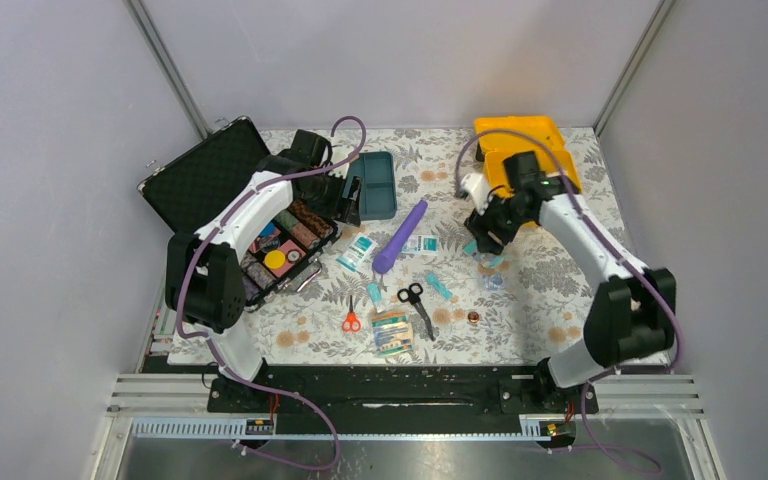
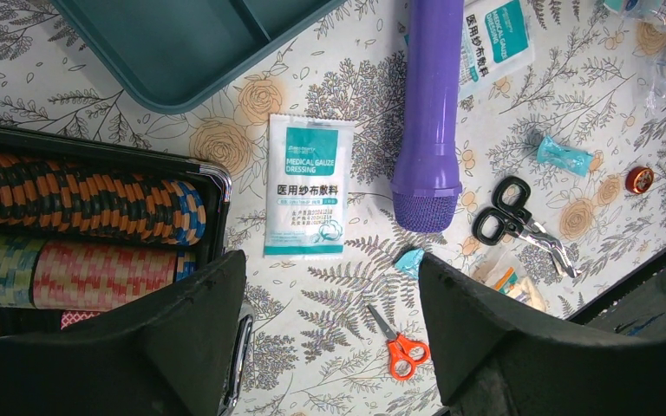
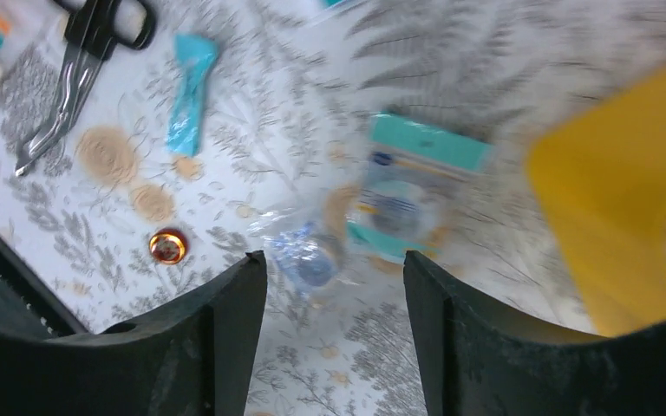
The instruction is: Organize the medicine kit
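Overhead view of a floral-patterned table [image 1: 560, 300] strewn with first-aid supplies, two robot arms reaching in from the near edge. The medicine kit [image 1: 520, 130] – a yellow case – sits at the far right of the table, partly hidden behind the right arm. Its teal tray [image 1: 378, 185] lies apart from it near the table's far middle, beside an open black case [image 1: 210, 175] of patterned rolls.

The right end effector [image 3: 334, 260] hovers just in front of the yellow case, its jaws apart and empty. Below it lie a teal-and-clear packet [image 3: 416, 186] and a small clear packet [image 3: 308, 256]; that wrist view is blurred. The left end effector [image 2: 331, 269] hangs wide and empty at the corner of the black case, above a gauze dressing packet [image 2: 306, 186], a purple torch [image 2: 429, 113], black scissors [image 2: 520, 221] and orange scissors [image 2: 403, 347].

The step in hand looks like gathering the loose supplies – at least one appears to be stowed already. A sensible next move calls for the right arm to drop over the teal-and-clear packet, pinch it by the edges, and carry it into the kit.
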